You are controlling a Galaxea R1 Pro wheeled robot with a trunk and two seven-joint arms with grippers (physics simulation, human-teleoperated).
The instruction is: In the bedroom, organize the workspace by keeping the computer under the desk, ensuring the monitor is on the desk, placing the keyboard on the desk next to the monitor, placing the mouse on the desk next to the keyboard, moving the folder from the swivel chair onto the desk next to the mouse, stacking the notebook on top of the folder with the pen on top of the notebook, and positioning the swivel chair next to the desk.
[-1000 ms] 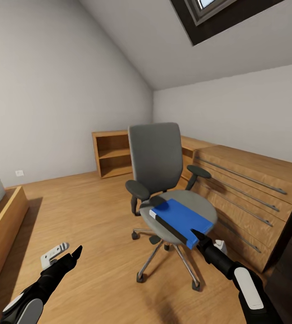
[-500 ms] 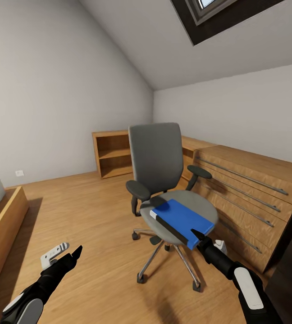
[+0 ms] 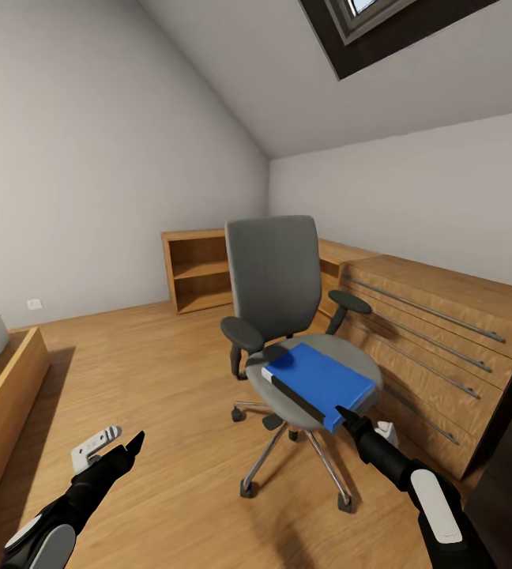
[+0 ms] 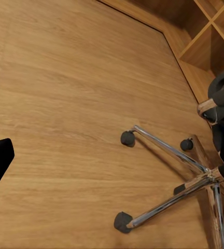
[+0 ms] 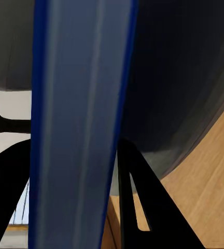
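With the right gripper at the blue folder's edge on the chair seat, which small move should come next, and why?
Probably close the right gripper on the folder. In the right wrist view its fingers stand on both sides of the folder's edge, apparently open, and the folder lies on the swivel chair seat.

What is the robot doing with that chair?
The robot's right gripper is at the near edge of the blue folder, which lies on the swivel chair seat. In the right wrist view the fingers sit either side of the folder's edge. The left gripper hangs over the wooden floor, holding nothing.
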